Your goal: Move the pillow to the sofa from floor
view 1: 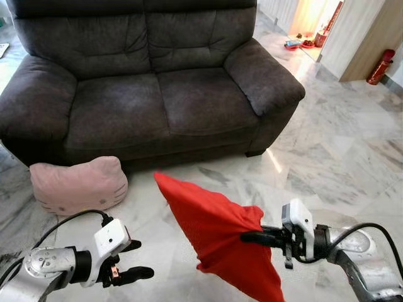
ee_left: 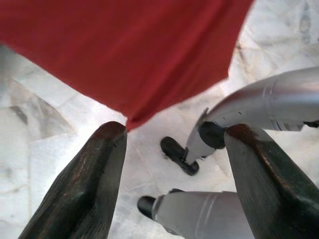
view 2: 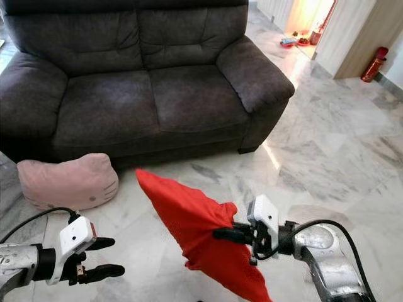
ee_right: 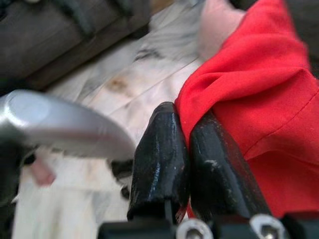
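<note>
Right gripper (view 1: 252, 237) is clamped on the red pillow (view 1: 214, 233), lower centre of frame, off the floor; left gripper (view 1: 135, 261) stands apart, empty. Risk: the pinched fabric fold may slip before reaching the sofa (view 1: 145, 94); the pillow would drop.

- red pillow (view 1: 217, 236): thin matt cloth, creased where pinched, stitched seam visible in right wrist view
- right gripper (ee_right: 192, 149): glossy black plastic-looking fingers (ee_right: 159, 159), closed on the red cloth
- left gripper (view 1: 135, 261): black fingers, slightly scuffed
- arms: brushed silver metal, white plastic wrist housings
- sofa (view 1: 151, 82): dark grey suede-like fabric, matt
- pink cat-face cushion (view 1: 79, 184): soft plush
- floor (view 1: 340, 145): polished marble tile, glossy, grey veins
</note>
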Robot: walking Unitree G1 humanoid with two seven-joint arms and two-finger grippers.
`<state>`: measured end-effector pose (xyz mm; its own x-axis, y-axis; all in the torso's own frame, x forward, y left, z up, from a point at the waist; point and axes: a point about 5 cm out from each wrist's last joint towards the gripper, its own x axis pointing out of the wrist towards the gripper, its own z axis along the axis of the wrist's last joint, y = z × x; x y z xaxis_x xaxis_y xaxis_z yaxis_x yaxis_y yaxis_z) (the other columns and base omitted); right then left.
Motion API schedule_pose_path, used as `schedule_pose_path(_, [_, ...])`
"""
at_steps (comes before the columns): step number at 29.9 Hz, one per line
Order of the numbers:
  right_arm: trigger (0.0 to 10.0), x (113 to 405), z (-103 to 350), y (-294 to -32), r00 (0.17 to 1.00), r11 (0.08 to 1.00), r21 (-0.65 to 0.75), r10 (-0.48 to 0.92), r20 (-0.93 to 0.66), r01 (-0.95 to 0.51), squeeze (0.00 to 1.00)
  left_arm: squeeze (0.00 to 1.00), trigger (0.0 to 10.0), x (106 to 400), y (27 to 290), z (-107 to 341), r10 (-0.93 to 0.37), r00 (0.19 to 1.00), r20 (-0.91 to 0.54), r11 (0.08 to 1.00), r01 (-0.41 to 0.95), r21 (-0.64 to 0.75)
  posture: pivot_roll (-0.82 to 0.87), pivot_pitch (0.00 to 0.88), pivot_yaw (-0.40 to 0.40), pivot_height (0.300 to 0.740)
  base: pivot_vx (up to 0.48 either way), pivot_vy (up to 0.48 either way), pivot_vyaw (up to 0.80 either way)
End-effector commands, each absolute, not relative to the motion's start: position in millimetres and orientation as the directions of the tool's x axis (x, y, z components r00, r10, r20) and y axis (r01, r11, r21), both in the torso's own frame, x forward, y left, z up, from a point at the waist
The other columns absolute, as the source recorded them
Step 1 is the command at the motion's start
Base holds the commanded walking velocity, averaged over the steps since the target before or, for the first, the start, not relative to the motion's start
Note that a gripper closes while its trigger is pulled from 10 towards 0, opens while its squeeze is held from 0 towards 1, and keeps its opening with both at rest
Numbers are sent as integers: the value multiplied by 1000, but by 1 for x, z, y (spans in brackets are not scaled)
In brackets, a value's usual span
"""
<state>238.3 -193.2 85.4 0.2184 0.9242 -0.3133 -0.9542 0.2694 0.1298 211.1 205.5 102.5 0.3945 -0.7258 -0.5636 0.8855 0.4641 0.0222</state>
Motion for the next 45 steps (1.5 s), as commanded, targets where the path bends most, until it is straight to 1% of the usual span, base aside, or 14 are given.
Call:
schedule_pose_path(1, [10000, 236, 100, -186, 156, 181, 74, 951, -266, -981, 0, 0, 10000, 213, 207, 106, -722, 400, -564, 467, 884, 29, 55, 109, -69, 740, 0, 0, 0])
schedule_pose_path(7, [10000, 227, 99, -188, 117, 148, 97, 954, -276, -984, 0, 0, 10000, 217, 209, 116, -738, 401, -543, 466, 885, 20, 56, 107, -66, 740, 0, 0, 0])
schedule_pose_path(9, [10000, 221, 102, -188, 79, 111, 103, 960, -270, -989, 0, 0, 10000, 217, 213, 117, -737, 385, -556, 454, 891, 15, 54, 107, -65, 740, 0, 0, 0])
schedule_pose_path(10, [10000, 221, 102, -188, 79, 111, 103, 960, -270, -989, 0, 0, 10000, 217, 213, 117, -737, 385, -556, 454, 891, 15, 54, 107, -65, 740, 0, 0, 0])
schedule_pose_path(13, [10000, 218, 104, -187, 39, 70, 106, 963, -267, -992, 0, 0, 10000, 214, 213, 116, -729, 338, -595, 403, 915, 26, 57, 104, -62, 740, 0, 0, 0])
schedule_pose_path(17, [10000, 217, 107, -188, 19, 48, 102, 964, -264, -994, 0, 0, 10000, 212, 217, 113, -704, 335, -626, 373, 925, 76, 56, 101, -61, 740, 0, 0, 0])
schedule_pose_path(22, [10000, 216, 108, -190, 10, 38, 102, 964, -265, -994, 0, 0, 10000, 207, 217, 113, -718, 313, -622, 343, 936, 76, 60, 95, -61, 740, 0, 0, 0])
schedule_pose_path(24, [10000, 217, 108, -190, 18, 47, 102, 963, -269, -994, 0, 0, 10000, 202, 214, 112, -718, 305, -626, 298, 947, 120, 64, 97, -61, 740, 0, 0, 0])
schedule_pose_path(31, [10000, 219, 108, -187, 24, 50, 95, 965, -261, -994, 0, 0, 10000, 194, 204, 109, -740, 276, -613, 227, 961, 159, 65, 103, -60, 740, 0, 0, 0])
schedule_pose_path(33, [10000, 220, 109, -187, 25, 51, 94, 966, -258, -994, 0, 0, 10000, 189, 197, 111, -753, 263, -603, 183, 964, 192, 69, 107, -61, 740, 0, 0, 0])
schedule_pose_path(35, [10000, 220, 110, -188, 22, 47, 92, 966, -258, -995, 0, 0, 10000, 184, 201, 105, -722, 245, -647, 122, 966, 230, 72, 110, -63, 740, 0, 0, 0])
schedule_pose_path(37, [10000, 220, 111, -188, 19, 44, 91, 966, -258, -995, 0, 0, 10000, 184, 205, 100, -697, 246, -674, 99, 963, 249, 73, 109, -63, 740, 0, 0, 0])
schedule_pose_path(40, [10000, 221, 112, -187, 13, 36, 87, 966, -257, -996, 0, 0, 10000, 188, 212, 93, -663, 277, -695, 71, 948, 310, 70, 111, -61, 740, 0, 0, 0])
schedule_pose_path(45, [10000, 220, 114, -186, 3, 25, 85, 968, -251, -996, 0, 0, 10000, 201, 216, 90, -654, 374, -657, 114, 908, 403, 66, 112, -65, 740, 0, 0, 0])
